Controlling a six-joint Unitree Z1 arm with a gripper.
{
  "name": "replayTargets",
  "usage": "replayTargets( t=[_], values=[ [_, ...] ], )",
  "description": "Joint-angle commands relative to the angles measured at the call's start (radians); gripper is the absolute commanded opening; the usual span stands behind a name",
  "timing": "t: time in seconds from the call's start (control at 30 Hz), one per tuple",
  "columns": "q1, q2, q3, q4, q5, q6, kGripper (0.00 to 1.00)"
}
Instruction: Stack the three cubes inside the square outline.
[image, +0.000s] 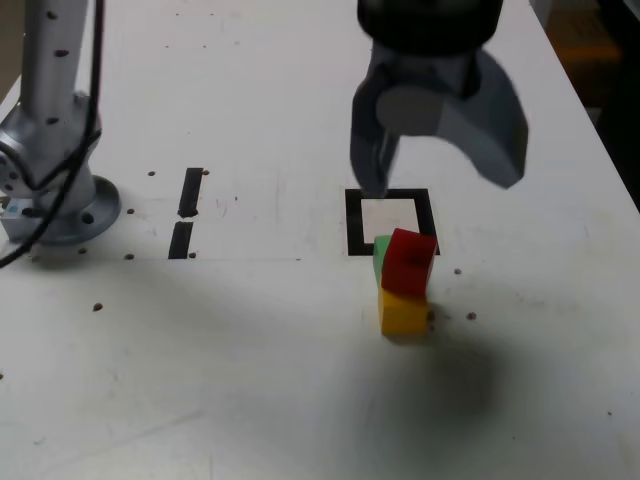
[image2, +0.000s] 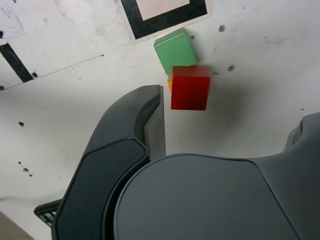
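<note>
The red cube (image: 408, 260) sits skewed on top of the yellow cube (image: 403, 312), on the white table just in front of the square outline (image: 352, 222). Behind them the green cube (image: 380, 256) rests on the table, against the outline's near edge. My gripper (image: 438, 180) hangs open above the outline and the cubes, holding nothing. In the wrist view the red cube (image2: 190, 87) hides all but a sliver of the yellow cube (image2: 169, 84). The green cube (image2: 175, 50) lies between it and the square outline (image2: 131, 15). The gripper's left fingertip shows beside them.
The arm's silver base (image: 60, 205) stands at the exterior view's left. Two short black tape strips (image: 190, 192) (image: 181, 240) lie between the base and the outline. Small dark specks dot the table. The table's edge (image: 600, 130) runs along the exterior view's right.
</note>
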Motion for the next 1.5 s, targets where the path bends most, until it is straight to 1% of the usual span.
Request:
replayTargets(
  t=[0.0,0.1,0.2,0.43,0.53,0.63,0.7,0.77,0.87,0.93,1.03,1.13,1.33,1.47],
  values=[
    [-0.002,0.01,0.025,0.003,-0.013,0.005,0.95],
    [-0.002,0.029,0.083,-0.011,-0.034,0.012,0.95],
    [-0.004,0.039,0.127,-0.033,-0.041,0.014,0.95],
    [-0.005,0.06,0.144,-0.068,-0.03,0.017,0.93],
    [-0.005,0.073,0.157,-0.1,-0.031,0.02,0.9],
    [-0.005,0.087,0.193,-0.143,-0.045,0.02,0.84],
    [-0.005,0.09,0.228,-0.174,-0.05,0.019,0.77],
    [-0.004,0.089,0.243,-0.185,-0.045,0.017,0.71],
    [-0.001,0.085,0.25,-0.189,-0.031,0.01,0.58],
    [0.0,0.083,0.25,-0.193,-0.025,0.005,0.51],
    [0.001,0.081,0.25,-0.207,-0.023,-0.005,0.41],
    [0.001,0.082,0.251,-0.218,-0.025,-0.006,0.37],
    [0.001,0.081,0.253,-0.238,-0.021,-0.007,0.25],
    [0.002,0.072,0.255,-0.233,-0.014,-0.007,0.21]
  ],
)
